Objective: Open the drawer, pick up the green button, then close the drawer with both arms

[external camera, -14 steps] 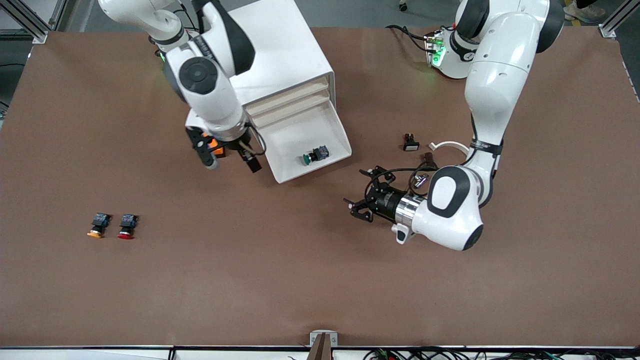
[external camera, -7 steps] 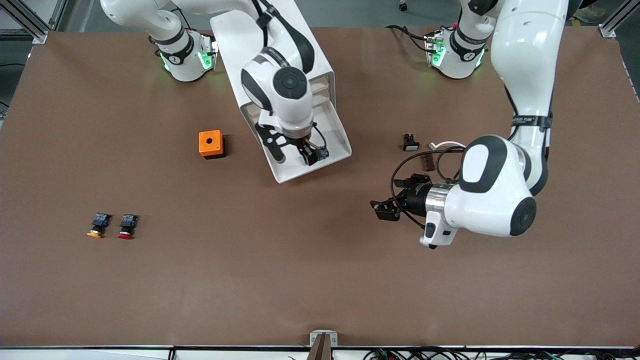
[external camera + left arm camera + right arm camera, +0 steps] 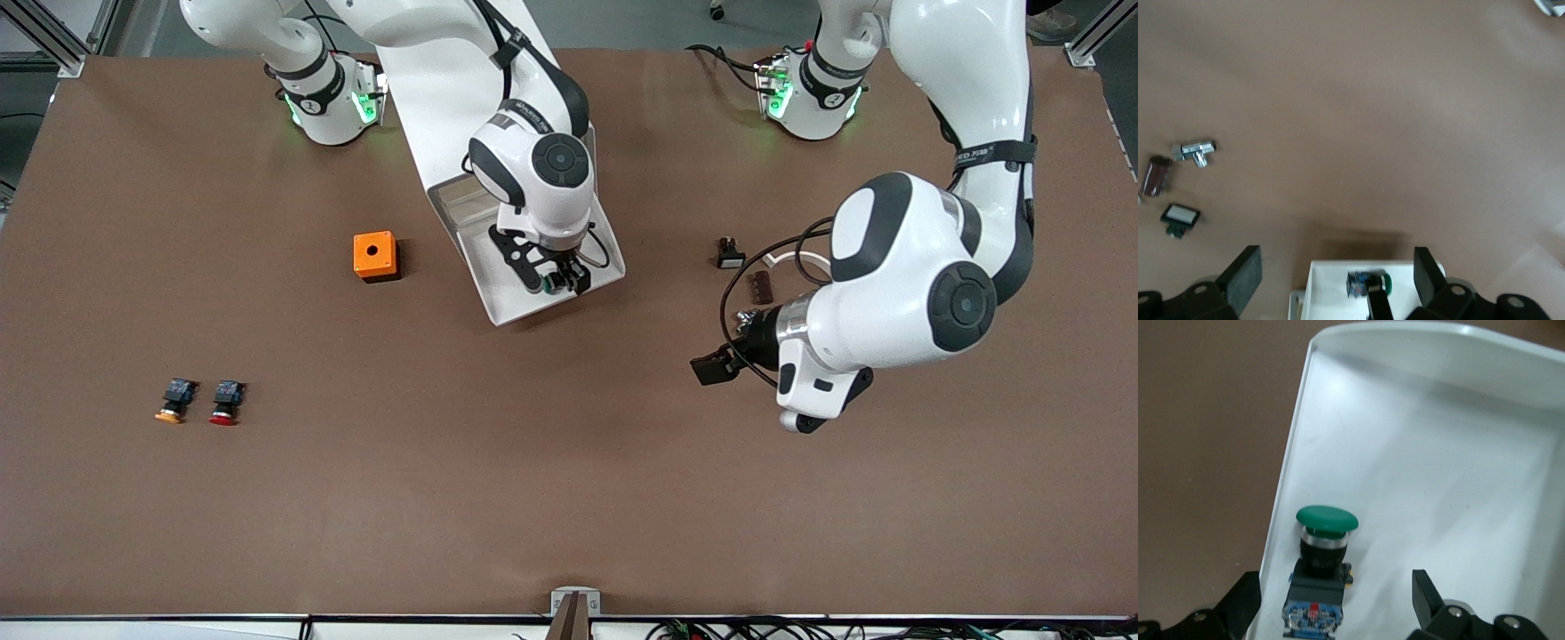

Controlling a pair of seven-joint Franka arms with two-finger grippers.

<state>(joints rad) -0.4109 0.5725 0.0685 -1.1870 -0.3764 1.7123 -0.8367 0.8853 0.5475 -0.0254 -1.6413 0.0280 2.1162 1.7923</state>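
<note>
The white drawer (image 3: pixel 502 307) stands pulled out of its cabinet, which my right arm mostly hides. The green-capped button (image 3: pixel 555 284) lies on its side in the drawer (image 3: pixel 1438 480), near the front wall. My right gripper (image 3: pixel 551 274) is coming down over the drawer, open. Its fingers (image 3: pixel 1238 603) are still above the button (image 3: pixel 1319 577). My left gripper (image 3: pixel 714 366) hovers open and holds nothing, over bare table toward the left arm's end. From there the left wrist view looks at the drawer (image 3: pixel 1328 290) and the button (image 3: pixel 1365 283).
An orange box (image 3: pixel 374 256) sits beside the drawer toward the right arm's end. An orange-capped button (image 3: pixel 173 402) and a red-capped button (image 3: pixel 226 404) lie nearer the front camera. Small parts (image 3: pixel 730 253) and a white ring (image 3: pixel 791 260) lie by the left arm.
My right gripper swung from over the orange box across to the drawer and now hovers over the green button. My left arm drew back toward its own end of the table.
</note>
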